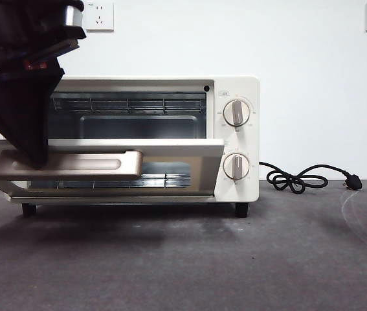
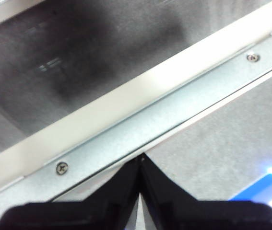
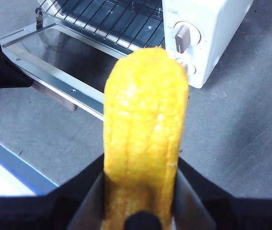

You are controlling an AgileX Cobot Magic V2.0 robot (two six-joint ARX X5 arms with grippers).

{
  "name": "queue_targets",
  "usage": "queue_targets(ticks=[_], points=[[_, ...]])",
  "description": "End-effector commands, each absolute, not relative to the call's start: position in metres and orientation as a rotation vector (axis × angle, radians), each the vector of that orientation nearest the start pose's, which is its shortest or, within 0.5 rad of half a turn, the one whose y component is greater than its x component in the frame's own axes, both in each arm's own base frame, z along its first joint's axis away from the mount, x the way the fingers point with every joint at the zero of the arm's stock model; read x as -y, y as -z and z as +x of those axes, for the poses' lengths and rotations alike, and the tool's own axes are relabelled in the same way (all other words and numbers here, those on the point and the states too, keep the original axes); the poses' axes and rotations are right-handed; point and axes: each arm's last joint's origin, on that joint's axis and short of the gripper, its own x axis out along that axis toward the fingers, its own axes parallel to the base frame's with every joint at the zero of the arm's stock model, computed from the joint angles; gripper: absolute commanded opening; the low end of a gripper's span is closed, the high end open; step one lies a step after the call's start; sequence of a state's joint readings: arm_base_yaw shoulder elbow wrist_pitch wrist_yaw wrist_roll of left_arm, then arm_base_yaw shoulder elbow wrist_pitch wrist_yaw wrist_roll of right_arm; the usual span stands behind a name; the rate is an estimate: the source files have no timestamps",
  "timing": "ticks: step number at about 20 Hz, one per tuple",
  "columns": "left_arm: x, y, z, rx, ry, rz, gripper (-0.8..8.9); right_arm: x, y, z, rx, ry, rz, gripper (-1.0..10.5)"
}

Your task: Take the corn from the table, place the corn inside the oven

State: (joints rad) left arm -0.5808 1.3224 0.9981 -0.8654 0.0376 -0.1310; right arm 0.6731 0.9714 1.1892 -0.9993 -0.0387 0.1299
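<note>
In the front view, a big dark arm (image 1: 21, 78) covers the left end of the cream-white boxy toaster oven (image 1: 238, 136) and part of its beige bar handle (image 1: 86, 165); the arm is cut off by the top and left edges. The printing around the two silver knobs (image 1: 237, 113) is too small to read.

From the left wrist, the oven's dark glass door (image 2: 78, 57) is blurred.

From the right wrist, the glossy yellow-orange corn cob (image 3: 144, 139) hides part of the dark grey matte desk (image 3: 241, 124) and the door's near corner, and its lower end runs off the picture. The left tool (image 3: 1, 67) is cut off at the side edge.
</note>
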Motion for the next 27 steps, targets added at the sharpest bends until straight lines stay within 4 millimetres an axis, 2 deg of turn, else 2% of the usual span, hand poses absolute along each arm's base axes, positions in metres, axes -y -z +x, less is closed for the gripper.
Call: queue_targets(ticks=[1,4,7,10,13,16,19,21,27], points=[[0.14,-0.251,0.202,-1.146,0.465,0.232,-0.05,-0.105,-0.366,0.128,-0.791,-0.661,-0.13,-0.1],[0.147,-0.254,0.189,-1.178,0.517,0.234,-0.05,-0.107,-0.367,0.128,-0.791,-0.733,-0.114,-0.1],[0.149,-0.268,0.173,-1.115,0.57,0.234,-0.05,-0.112,-0.372,0.128,-0.749,-0.852,-0.061,-0.1],[0.14,-0.294,0.152,-0.992,0.606,0.183,-0.05,-0.121,-0.381,0.132,-0.656,-1.011,0.001,-0.1],[0.119,-0.332,0.13,-0.812,0.615,0.097,-0.05,-0.137,-0.387,0.136,-0.557,-1.12,0.014,-0.1],[0.093,-0.373,0.102,-0.586,0.636,-0.009,-0.05,-0.168,-0.388,0.137,-0.473,-1.194,-0.01,-0.1],[0.062,-0.411,0.072,-0.371,0.616,-0.093,-0.05,-0.209,-0.378,0.133,-0.366,-1.16,-0.148,-0.1],[0.042,-0.428,0.052,-0.257,0.585,-0.137,-0.05,-0.236,-0.368,0.129,-0.293,-1.156,-0.267,-0.1],[0.011,-0.444,0.022,-0.106,0.489,-0.179,-0.05,-0.284,-0.341,0.127,-0.174,-1.089,-0.48,-0.1]])
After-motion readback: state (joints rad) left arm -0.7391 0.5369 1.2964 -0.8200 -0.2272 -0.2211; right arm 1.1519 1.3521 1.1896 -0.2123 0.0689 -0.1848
